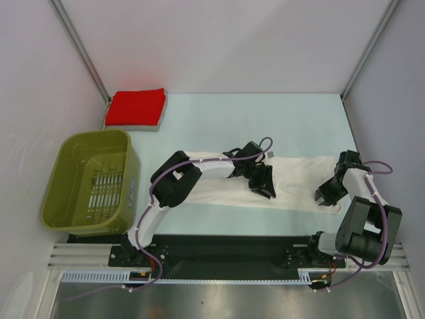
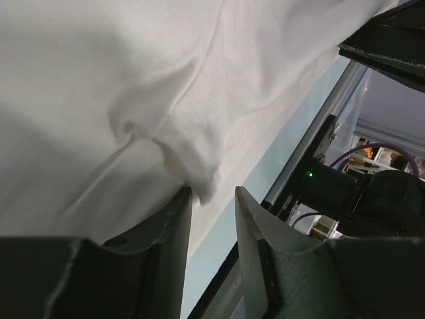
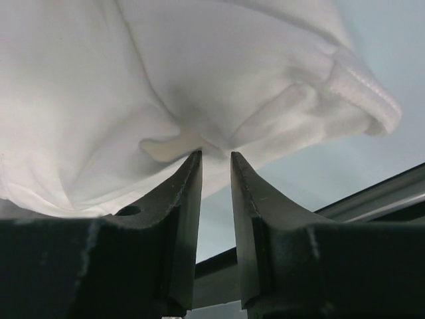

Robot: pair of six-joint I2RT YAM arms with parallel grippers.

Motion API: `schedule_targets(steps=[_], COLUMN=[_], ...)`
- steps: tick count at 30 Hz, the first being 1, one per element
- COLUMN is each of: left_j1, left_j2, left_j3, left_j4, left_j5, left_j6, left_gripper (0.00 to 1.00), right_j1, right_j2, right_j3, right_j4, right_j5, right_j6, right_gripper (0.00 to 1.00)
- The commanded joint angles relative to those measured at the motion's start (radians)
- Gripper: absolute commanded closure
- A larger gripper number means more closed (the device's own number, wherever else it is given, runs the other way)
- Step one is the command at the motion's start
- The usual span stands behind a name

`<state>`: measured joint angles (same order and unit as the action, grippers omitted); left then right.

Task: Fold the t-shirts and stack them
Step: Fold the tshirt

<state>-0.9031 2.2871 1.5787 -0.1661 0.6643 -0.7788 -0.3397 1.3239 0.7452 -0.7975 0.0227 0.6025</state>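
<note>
White shirt point(image 1: 299, 174) lies as long strip across desk point(image 1: 219, 126), centre to right. Red shirt point(image 1: 136, 106) sits folded at far left corner.

Left end effector point(image 2: 212, 194) mid-strip, jaws narrowed round cloth pucker, can't tell if clamped. Right end effector point(image 3: 216, 156) at strip's right end, gap narrow, cloth bunched at tips, grip equally unclear.

Risks:
- shallow pinch slips on lift
- only top layer caught — fold opens
- uneven pull skews strip
</note>
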Motion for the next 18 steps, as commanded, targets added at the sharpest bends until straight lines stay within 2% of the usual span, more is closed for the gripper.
schedule_targets(steps=[1,4,8,18], left_j1=[-0.010,-0.011,-0.016,-0.017], left_j2=[-0.006,-0.006,-0.008,0.000], left_j3=[0.032,0.038,0.037,0.049], left_j4=[0.014,0.014,0.014,0.014], left_j5=[-0.011,-0.006,-0.006,-0.002], left_j6=[-0.005,-0.005,-0.005,-0.007], left_gripper=[0.62,0.56,0.55,0.72], right_j1=[0.011,0.021,0.030,0.041], right_j2=[-0.006,-0.009,-0.019,-0.002], right_j3=[-0.014,-0.014,-0.017,-0.012], right_j4=[0.038,0.023,0.000,-0.032], right_j5=[0.006,0.006,0.023,0.057], right_j6=[0.003,0.019,0.039,0.054], right_gripper=[0.72,0.72,0.71,0.71])
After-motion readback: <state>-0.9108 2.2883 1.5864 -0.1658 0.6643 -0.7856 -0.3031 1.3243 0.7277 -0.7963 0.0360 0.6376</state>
